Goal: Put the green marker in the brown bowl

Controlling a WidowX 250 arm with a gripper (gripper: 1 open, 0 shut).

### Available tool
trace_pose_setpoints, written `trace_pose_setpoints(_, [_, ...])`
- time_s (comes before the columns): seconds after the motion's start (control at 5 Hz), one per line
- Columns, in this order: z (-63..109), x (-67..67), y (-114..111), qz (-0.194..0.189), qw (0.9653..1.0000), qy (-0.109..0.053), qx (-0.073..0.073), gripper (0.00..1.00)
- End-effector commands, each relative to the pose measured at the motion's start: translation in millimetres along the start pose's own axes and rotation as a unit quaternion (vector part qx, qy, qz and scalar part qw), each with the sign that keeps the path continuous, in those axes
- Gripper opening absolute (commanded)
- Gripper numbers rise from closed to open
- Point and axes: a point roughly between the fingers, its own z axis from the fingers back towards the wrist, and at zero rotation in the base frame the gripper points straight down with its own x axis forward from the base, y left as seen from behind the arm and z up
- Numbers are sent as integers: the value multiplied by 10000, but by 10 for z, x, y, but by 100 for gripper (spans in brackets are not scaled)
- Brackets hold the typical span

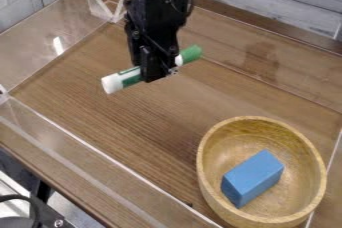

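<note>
gripping the marker (151, 69) crosswise in the clenched gripper (155, 70), lifted off the table (120, 142). could twist loose and drop short of the bowl (214, 137), or land on the block (253, 178) and bounce out.

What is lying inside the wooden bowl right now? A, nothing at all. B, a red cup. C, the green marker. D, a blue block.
D: a blue block lies inside the brown bowl, while the green marker is clamped in the gripper off to the bowl's upper left.
</note>
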Motion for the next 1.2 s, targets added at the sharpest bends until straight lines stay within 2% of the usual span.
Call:
trace_pose_setpoints(0.0, [112,18,75,89,9994,-262,211,0])
trace_pose_setpoints(1.0, [133,14,31,333,9970,-520,473,0])
